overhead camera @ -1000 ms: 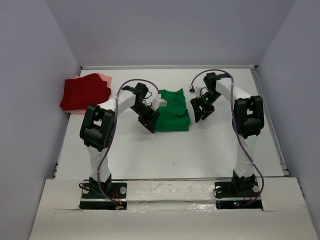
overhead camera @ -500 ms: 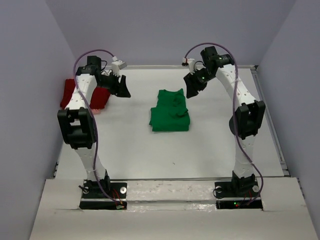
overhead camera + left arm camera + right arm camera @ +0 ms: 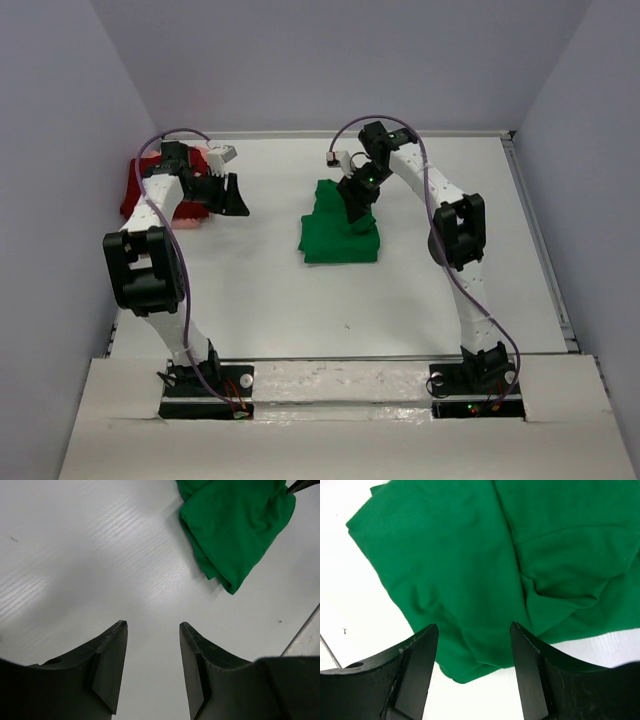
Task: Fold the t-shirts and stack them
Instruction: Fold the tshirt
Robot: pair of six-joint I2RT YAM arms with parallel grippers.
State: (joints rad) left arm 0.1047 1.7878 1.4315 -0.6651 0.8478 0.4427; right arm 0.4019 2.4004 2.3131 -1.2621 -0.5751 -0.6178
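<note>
While right gripper point(image 3: 355, 205) hovers over far half of green t-shirt point(image 3: 340, 235), jaws apart, nothing held, left gripper point(image 3: 232, 196) likewise released and empty, just beside dark red t-shirt point(image 3: 138, 195) at far left of worktop point(image 3: 420, 300). Green lies folded mid-worktop, well apart from red. Likely step: carry green onto red. Advice: pinch all layers at one edge, lift low, keep fold square.

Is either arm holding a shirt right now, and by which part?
Neither. The left tool is open over the table; the right tool hangs open above the green t-shirt, not gripping it.
</note>
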